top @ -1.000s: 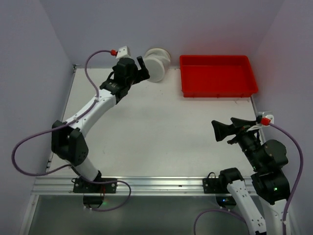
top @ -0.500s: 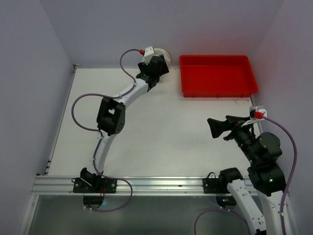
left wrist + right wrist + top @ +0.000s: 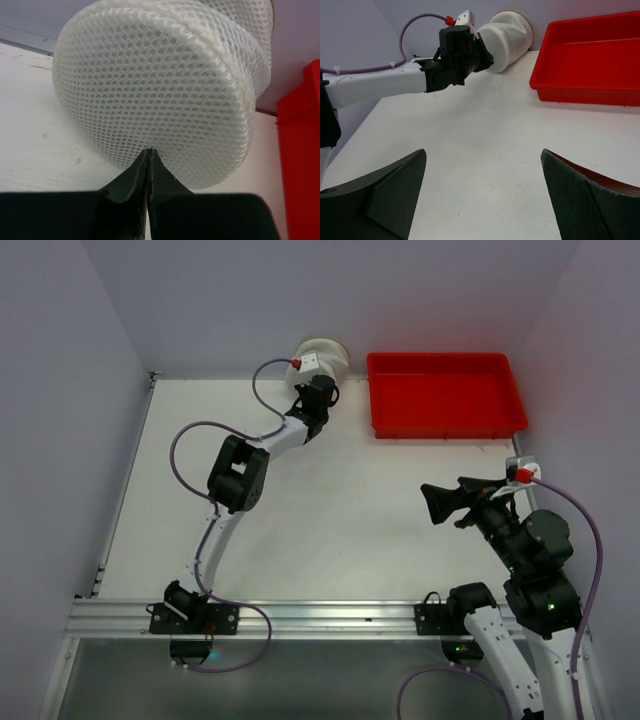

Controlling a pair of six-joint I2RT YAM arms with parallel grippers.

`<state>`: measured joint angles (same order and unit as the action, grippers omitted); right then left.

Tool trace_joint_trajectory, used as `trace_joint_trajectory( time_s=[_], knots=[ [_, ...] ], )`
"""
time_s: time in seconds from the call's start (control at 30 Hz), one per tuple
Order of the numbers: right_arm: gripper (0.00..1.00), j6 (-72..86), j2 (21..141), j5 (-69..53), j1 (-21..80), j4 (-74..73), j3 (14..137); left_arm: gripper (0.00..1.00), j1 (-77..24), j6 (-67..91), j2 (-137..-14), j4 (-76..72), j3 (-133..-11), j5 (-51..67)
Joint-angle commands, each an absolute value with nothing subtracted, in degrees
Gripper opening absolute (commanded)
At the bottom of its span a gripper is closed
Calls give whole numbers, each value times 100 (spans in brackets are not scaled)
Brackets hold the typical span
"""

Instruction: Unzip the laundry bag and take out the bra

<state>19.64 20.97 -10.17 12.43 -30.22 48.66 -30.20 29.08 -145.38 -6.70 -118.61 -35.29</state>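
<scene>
The white mesh laundry bag (image 3: pixel 322 352) lies on its side at the table's far edge against the back wall. One round face of the laundry bag (image 3: pixel 160 90) fills the left wrist view. My left gripper (image 3: pixel 149 150) is shut, its tips pinched at the lower part of that mesh face. From the right wrist, the left gripper (image 3: pixel 485 55) presses up against the bag (image 3: pixel 509 35). My right gripper (image 3: pixel 428 505) hovers open over the table's right side, and nothing sits between its fingers (image 3: pixel 483 152). No zip or bra shows.
A red plastic tray (image 3: pixel 445 426) stands at the back right beside the bag, its near wall (image 3: pixel 580 95) in the right wrist view. The left arm (image 3: pixel 235 480) stretches diagonally across the table's left half. Walls close in the back and both sides.
The left arm reached forward to the bag and its jaws closed on the mesh face. The bag stayed where it was. The right gripper drifted a little left, still open.
</scene>
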Motion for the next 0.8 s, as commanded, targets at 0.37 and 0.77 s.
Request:
trace_joint_trajectory(
  time_s=[0.37, 0.77],
  knots=[
    [99, 1846, 2021, -1292, 1257, -2935, 4895, 100, -3102, 2857, -13534, -2812, -10659, -2706],
    [99, 1775, 2162, -1283, 1257, -3094, 4878, 94, -3094, 1688, -15477, -3461, -12621, -3779]
  ],
)
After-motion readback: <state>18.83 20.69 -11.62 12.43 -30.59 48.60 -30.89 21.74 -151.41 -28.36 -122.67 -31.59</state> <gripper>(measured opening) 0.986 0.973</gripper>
